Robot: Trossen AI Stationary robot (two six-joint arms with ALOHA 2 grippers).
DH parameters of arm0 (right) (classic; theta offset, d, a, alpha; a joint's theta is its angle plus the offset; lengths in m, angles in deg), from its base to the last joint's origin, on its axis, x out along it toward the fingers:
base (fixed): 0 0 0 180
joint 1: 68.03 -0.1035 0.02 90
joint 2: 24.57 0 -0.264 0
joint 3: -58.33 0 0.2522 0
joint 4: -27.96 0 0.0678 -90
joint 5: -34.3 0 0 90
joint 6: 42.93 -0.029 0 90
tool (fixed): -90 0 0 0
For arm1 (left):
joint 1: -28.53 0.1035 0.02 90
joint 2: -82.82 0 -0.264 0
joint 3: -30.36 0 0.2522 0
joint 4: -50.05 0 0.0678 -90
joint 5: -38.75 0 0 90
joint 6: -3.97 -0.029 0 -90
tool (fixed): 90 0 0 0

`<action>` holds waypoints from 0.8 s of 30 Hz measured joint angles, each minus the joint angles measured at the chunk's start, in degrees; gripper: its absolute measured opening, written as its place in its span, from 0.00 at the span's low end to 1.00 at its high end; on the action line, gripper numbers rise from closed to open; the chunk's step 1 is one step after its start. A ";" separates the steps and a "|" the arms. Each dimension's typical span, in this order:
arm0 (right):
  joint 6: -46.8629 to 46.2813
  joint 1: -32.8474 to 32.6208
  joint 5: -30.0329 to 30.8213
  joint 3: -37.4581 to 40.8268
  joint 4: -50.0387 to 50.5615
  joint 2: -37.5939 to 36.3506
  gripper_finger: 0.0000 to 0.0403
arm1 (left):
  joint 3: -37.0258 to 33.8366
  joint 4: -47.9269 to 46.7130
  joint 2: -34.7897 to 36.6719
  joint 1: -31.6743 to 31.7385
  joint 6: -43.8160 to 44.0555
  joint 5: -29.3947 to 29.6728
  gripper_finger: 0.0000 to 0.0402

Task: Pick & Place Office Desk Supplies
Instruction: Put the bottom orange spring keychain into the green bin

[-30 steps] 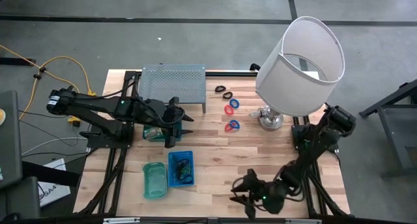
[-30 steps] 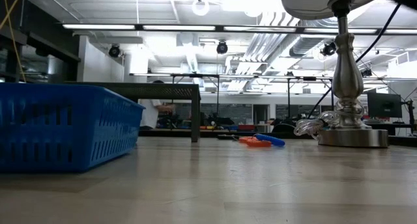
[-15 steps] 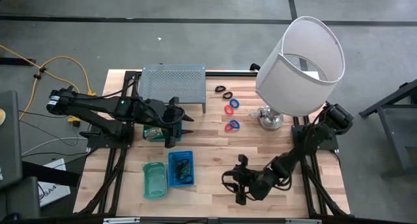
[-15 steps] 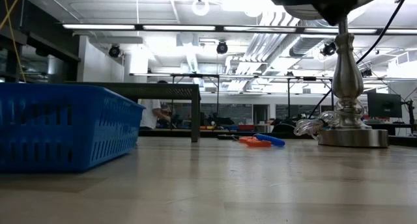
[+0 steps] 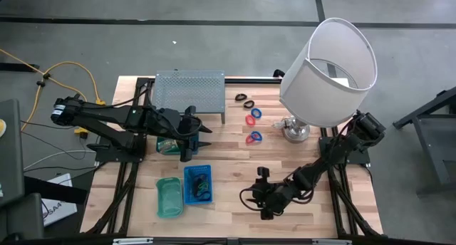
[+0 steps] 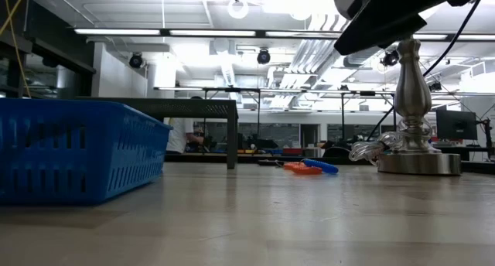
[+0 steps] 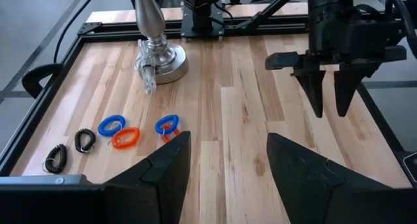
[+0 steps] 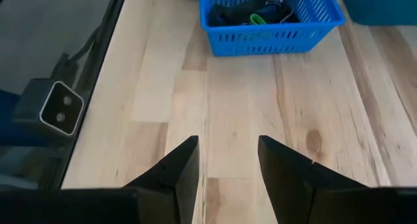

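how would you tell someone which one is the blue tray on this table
Start at the big white-shaded lamp at the table's far right, then look across to the near left, where two small trays sit side by side. The blue tray is the right one, holding dark items and something green; its teal neighbour looks empty.

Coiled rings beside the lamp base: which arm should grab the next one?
Probably the left. Its open end effector sits level with the red and blue rings, facing them across bare wood. The right end effector, also open, points toward the blue basket, away from them.
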 joint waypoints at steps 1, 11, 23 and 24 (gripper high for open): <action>0.28 -0.02 0.04 0.00 0.07 0.00 0.36 | 0.02 0.00 0.00 0.02 0.00 0.00 0.48; 1.40 0.04 -3.13 0.00 0.75 0.00 0.36 | 0.02 0.00 0.00 0.02 0.00 0.00 0.48; 2.03 -2.28 4.71 0.00 2.67 0.00 0.36 | 0.02 0.00 0.00 0.02 0.00 0.00 0.48; 2.52 -2.98 6.27 -0.02 3.34 0.00 0.36 | 0.02 -0.02 0.00 0.02 0.02 0.00 0.48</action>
